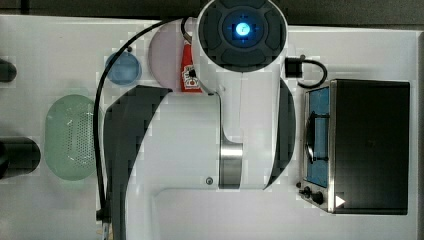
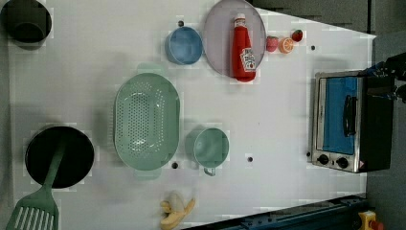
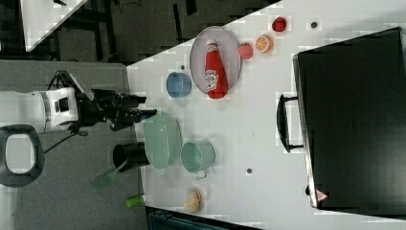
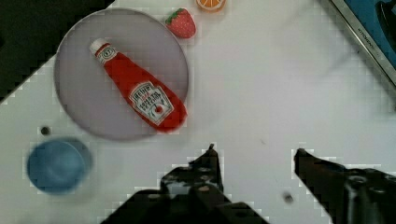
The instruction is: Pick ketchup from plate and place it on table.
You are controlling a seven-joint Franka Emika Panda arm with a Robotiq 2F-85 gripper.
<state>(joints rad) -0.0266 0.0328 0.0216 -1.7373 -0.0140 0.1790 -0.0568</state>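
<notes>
Pincer (image 4: 254, 156) spread, apart from ketchup (image 4: 137, 93) on plate (image 4: 79, 60).

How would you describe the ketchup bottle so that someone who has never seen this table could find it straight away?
Find the white table, then the large, flat, pale lilac-grey plate near its edge, beside a smaller blue bowl. The ketchup lies flat on that plate: a red squeeze bottle with a white cap and a white-and-red label. It is far longer than the small strawberry next to the plate.
</notes>
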